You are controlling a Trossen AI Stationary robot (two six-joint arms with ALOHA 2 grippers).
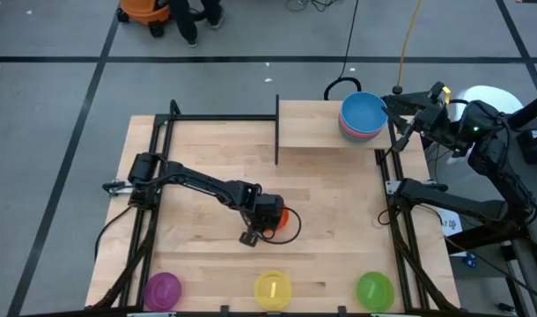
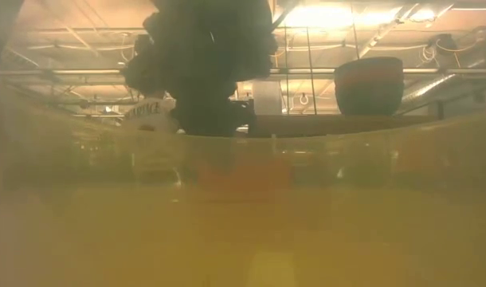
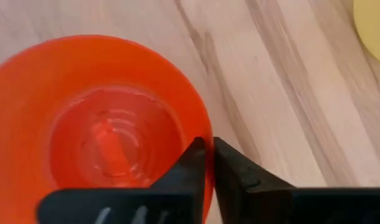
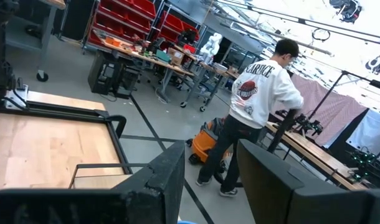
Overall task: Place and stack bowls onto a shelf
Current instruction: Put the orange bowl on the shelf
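Observation:
An orange bowl stands upright on the tabletop near its middle, and also shows in the high view. My left gripper is over its rim and shut on it. A blue bowl sits nested in a pink one on the far right of the shelf. Purple, yellow and green bowls rest on their bases along the near edge. My right gripper hangs open, raised beyond the table's far right corner. My left gripper pinches the orange bowl's rim between its two fingers, one finger inside the bowl and one outside. The fingers come from above, slanting down. The bowl sits upright with its base on the tabletop.
A thin black bar stands along the shelf's left short side. Black frame rails run along the table's left and right edges. The yellow bowl fills most of the low view. A person stands in the room beyond the table.

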